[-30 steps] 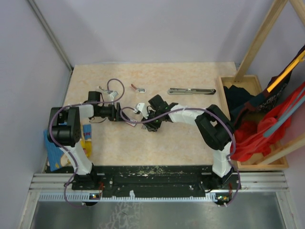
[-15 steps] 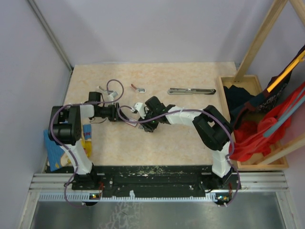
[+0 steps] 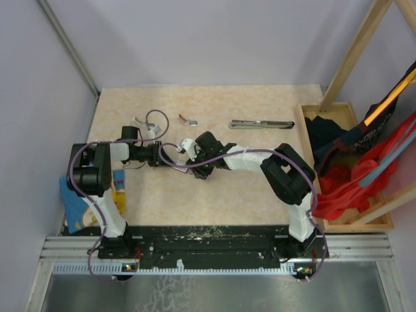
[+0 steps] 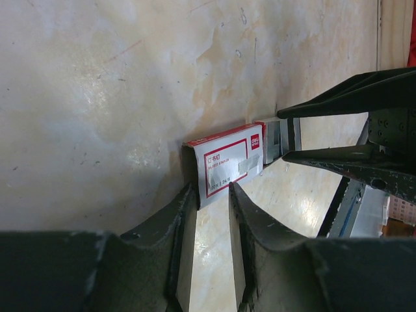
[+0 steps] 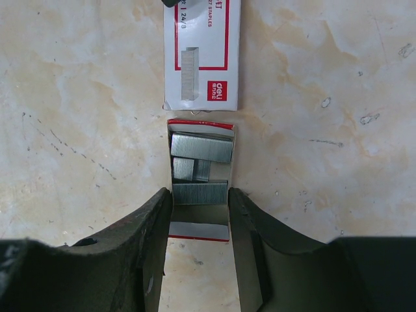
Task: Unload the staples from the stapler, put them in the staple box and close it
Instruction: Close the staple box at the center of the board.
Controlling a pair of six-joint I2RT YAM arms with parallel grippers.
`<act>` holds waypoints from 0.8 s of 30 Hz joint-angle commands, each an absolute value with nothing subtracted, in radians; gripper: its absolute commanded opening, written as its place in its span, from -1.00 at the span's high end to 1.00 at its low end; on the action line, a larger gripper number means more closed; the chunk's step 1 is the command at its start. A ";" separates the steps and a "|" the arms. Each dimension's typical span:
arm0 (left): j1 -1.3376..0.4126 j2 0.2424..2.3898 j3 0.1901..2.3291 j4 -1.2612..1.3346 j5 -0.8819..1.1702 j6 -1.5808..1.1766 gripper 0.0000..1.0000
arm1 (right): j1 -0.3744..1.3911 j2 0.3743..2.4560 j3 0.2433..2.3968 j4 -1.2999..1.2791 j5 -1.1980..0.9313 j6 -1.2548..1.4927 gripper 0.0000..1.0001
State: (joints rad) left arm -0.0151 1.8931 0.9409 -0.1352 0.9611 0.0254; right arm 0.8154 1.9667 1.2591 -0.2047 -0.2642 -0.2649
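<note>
Right pincer (image 5: 199, 195) clamps your tray (image 5: 198, 230) of staples (image 5: 200, 148); left pincer (image 4: 212, 192) clamps the sleeve (image 5: 201, 58) at the tray's 12 o'clock.

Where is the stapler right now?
In the top view, the stapler lies flat at the far right of the table, between the small clip and the wooden crate.

Right gripper (image 5: 199, 198) fingers pressed against both sides of a red-edged card tray (image 5: 198, 230), grey staple strips (image 5: 201, 147) lying inside it, white-and-red sleeve (image 5: 203, 58) just beyond its far end, on mottled beige tabletop (image 5: 325, 162)
</note>
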 commanded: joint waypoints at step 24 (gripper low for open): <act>-0.011 1.924 0.929 -0.114 0.983 0.022 0.25 | 0.837 2.026 1.318 -0.197 -0.242 -0.259 0.19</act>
